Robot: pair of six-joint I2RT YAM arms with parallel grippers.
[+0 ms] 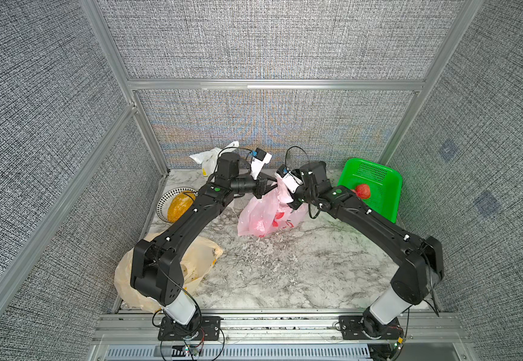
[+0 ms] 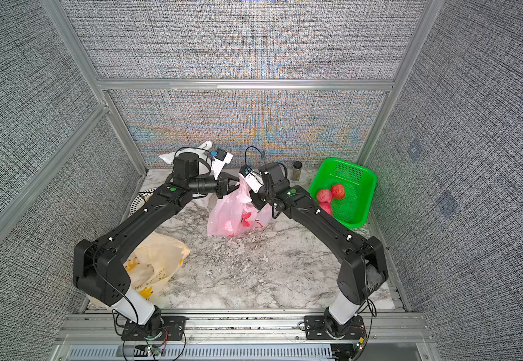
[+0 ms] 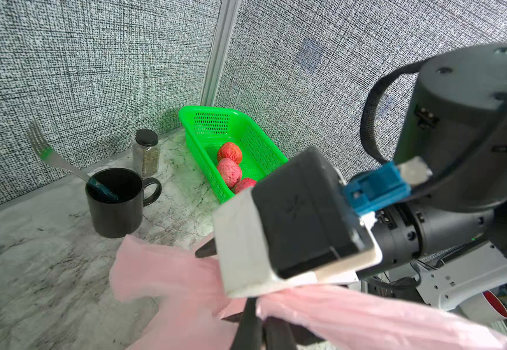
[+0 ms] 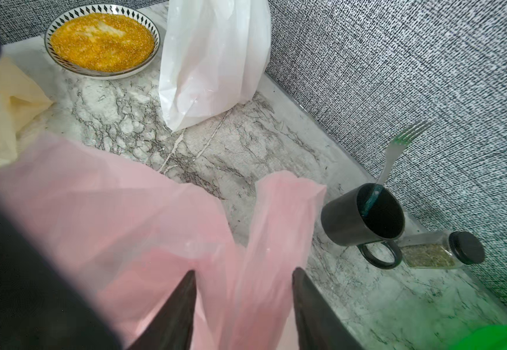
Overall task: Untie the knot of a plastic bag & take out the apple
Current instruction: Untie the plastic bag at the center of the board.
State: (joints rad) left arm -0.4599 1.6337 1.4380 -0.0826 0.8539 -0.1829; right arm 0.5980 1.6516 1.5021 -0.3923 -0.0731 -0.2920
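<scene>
Over the middle of the table, the left gripper (image 3: pixel 261 324) clenches the pink bag (image 1: pixel 260 215); the right gripper (image 4: pixel 243 272) straddles its strip (image 4: pixel 276 218), jaws apart. A lopsided tug could tear it

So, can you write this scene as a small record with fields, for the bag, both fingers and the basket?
bag: pink plastic bag, middle of the marble table, top held up
left fingers: shut on the pink plastic bag's top
right fingers: open, a pink strip between them
basket: green plastic basket, robot's right, holds three red apples
apple in bag: cannot tell
other things: black mug with metal fork, glass spice jar, patterned bowl of yellow grains, white plastic bag, yellowish plastic bag
</scene>
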